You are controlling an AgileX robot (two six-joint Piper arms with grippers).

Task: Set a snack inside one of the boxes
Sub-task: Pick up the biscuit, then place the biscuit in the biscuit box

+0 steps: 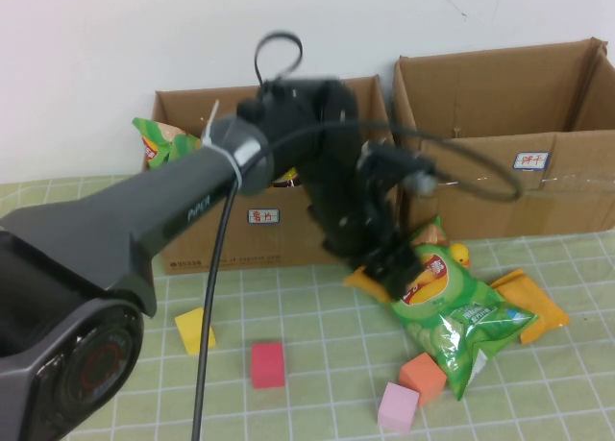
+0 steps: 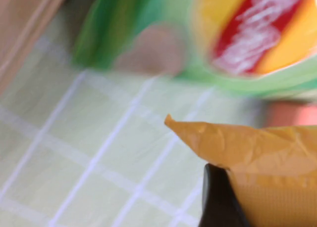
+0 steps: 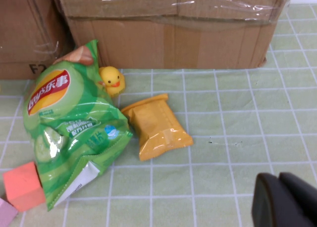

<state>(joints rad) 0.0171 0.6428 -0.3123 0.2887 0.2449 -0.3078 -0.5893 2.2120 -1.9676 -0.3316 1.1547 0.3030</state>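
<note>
My left gripper reaches across the table, low in front of the left cardboard box, and is shut on an orange snack packet. In the left wrist view the packet lies against a dark finger. A green chip bag lies just right of the gripper, blurred in the left wrist view. A second orange packet lies beyond it and shows in the right wrist view. The right cardboard box stands behind. My right gripper is shut and empty above the mat.
A yellow duck sits by the chip bag. Yellow, red, orange and pink blocks lie on the checked mat. Another green bag sticks out of the left box.
</note>
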